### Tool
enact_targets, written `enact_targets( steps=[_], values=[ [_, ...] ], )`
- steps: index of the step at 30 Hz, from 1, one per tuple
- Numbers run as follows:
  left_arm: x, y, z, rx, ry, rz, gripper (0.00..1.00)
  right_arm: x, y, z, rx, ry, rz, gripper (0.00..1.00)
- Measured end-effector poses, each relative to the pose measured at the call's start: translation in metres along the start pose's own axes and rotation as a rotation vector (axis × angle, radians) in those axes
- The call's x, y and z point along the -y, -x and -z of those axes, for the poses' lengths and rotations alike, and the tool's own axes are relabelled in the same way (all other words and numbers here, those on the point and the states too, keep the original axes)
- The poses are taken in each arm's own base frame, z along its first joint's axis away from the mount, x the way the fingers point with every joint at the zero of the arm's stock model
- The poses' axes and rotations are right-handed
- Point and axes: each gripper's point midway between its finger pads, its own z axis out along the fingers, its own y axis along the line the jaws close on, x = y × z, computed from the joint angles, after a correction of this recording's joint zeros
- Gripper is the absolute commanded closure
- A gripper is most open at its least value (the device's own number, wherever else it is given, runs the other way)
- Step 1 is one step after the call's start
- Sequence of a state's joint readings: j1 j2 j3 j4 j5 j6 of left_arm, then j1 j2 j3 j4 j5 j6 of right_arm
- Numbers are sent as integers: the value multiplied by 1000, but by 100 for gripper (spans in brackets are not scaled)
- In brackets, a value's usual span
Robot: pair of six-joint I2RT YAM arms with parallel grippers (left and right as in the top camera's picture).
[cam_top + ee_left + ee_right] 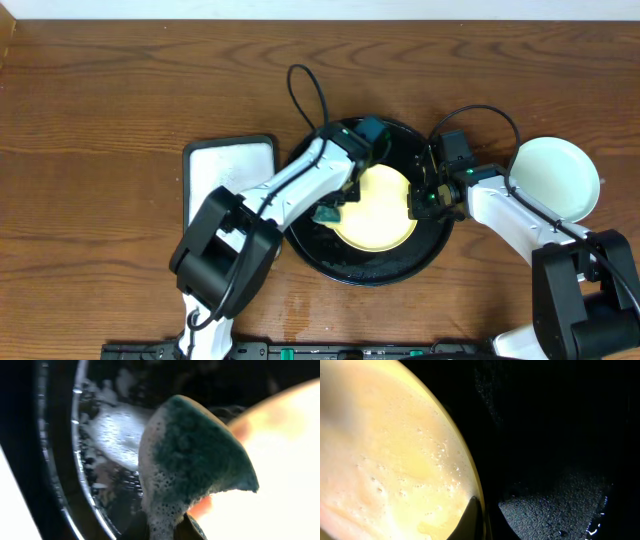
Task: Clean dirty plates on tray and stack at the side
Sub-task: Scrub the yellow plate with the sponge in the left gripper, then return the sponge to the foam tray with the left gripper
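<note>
The yellow plate lies wet and soapy in the black tray. My left gripper is shut on a green sponge at the plate's left edge. In the left wrist view the foamy sponge sticks out from the fingers, with the yellow plate behind it. My right gripper is shut on the plate's right rim. In the right wrist view one finger lies over the plate. A mint green bowl sits on the table to the right.
A small rectangular white tray with a black rim lies left of the black tray. The black tray's floor is wet with suds and shows dark in the right wrist view. Cables loop above both wrists.
</note>
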State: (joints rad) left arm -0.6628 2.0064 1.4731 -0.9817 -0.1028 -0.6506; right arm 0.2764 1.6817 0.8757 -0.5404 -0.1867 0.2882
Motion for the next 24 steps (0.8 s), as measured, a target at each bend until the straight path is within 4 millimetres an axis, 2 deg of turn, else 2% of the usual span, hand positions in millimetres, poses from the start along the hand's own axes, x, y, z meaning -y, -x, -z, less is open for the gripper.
enact_targets(
  steps=[4,9,11,14,16,19,22,24],
  values=[
    [-11,2,14,-11,-31,37,93,0,0,0,0,0,0,99],
    [-36,5,59,31,-87,83,93,0,0,0,-1,-1,0,99],
    [-61,5,83,52,-104,114,92,0,0,0,-1,-1,0,99],
    [-99,6,101,71,-86,169,92,0,0,0,0,-1,4,99],
    [-125,12,106,90,-68,219,92,0,0,0,0,-1,8,99],
    [-158,18,95,96,-37,291,92,0,0,0,0,-2,11,99],
    [-177,15,57,70,-15,340,91,0,0,0,-1,-1,11,99],
    [-183,7,33,37,-6,352,87,0,0,0,-1,0,11,99]
  ],
)
